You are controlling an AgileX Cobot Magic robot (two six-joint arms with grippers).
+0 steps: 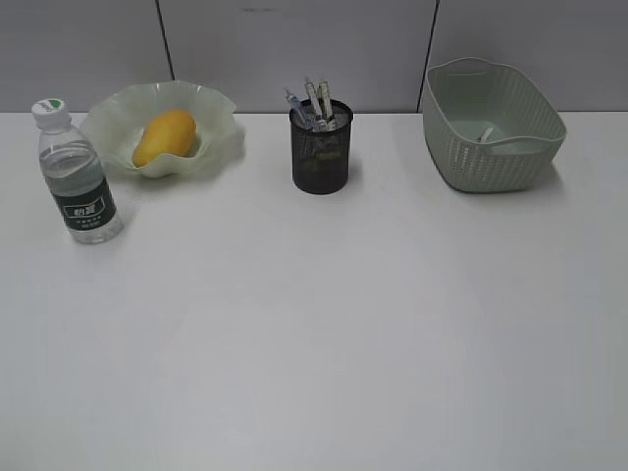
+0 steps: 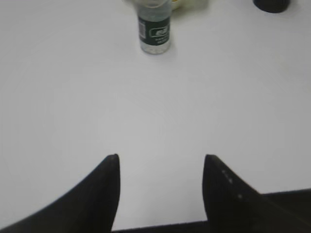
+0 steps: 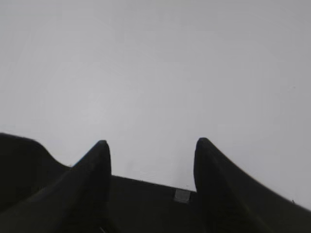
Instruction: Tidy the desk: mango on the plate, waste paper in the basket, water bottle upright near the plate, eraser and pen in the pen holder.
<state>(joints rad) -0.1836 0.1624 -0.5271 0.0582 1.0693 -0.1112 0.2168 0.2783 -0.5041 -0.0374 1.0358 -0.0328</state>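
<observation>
The yellow-orange mango [image 1: 164, 137] lies in the ruffled pale green plate [image 1: 111, 120] at the back left of the desk [image 1: 324, 324]. Left of the plate the water bottle [image 1: 78, 177] stands upright. Several pens [image 1: 316, 101] stick out of the black mesh pen holder [image 1: 321, 152]; no eraser shows. Inside the basket [image 1: 496, 157] a small white scrap [image 1: 486, 134] shows, likely the waste paper. Neither arm appears in the exterior view. My left gripper [image 2: 161, 158] is open over bare desk, facing the bottle [image 2: 154, 29]. My right gripper [image 3: 152, 141] is open and holds nothing.
A grey panelled wall runs behind the desk. In the left wrist view the foot of the pen holder [image 2: 271, 5] shows at the top right. Only white tabletop lies ahead of the right gripper.
</observation>
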